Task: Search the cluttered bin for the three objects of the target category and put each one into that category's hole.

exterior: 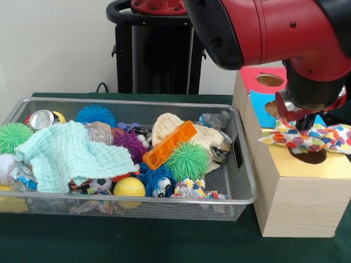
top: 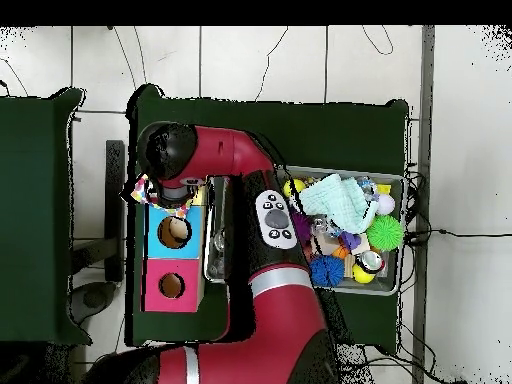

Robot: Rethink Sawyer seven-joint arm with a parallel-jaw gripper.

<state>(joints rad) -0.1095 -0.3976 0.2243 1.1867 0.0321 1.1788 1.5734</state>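
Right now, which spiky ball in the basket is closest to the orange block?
The green spiky ball in the middle of the basket. It touches the orange block, sitting just below it. The other green one sits at the far left, and the blue one at the back.

**Patterned cloth held over the box's yellow hole**

The red arm [exterior: 274, 33] reaches down at the right, its gripper [exterior: 303, 121] holding a colourful dotted cloth [exterior: 310, 138] spread above the dark hole [exterior: 310, 158] in the yellow top of the wooden box [exterior: 296, 203]. Beside the box, the wire bin [exterior: 241, 192] holds a mint washcloth [exterior: 68, 156], an orange block [exterior: 169, 144], a green spiky ball [exterior: 187, 161] and a yellow ball [exterior: 129, 187]
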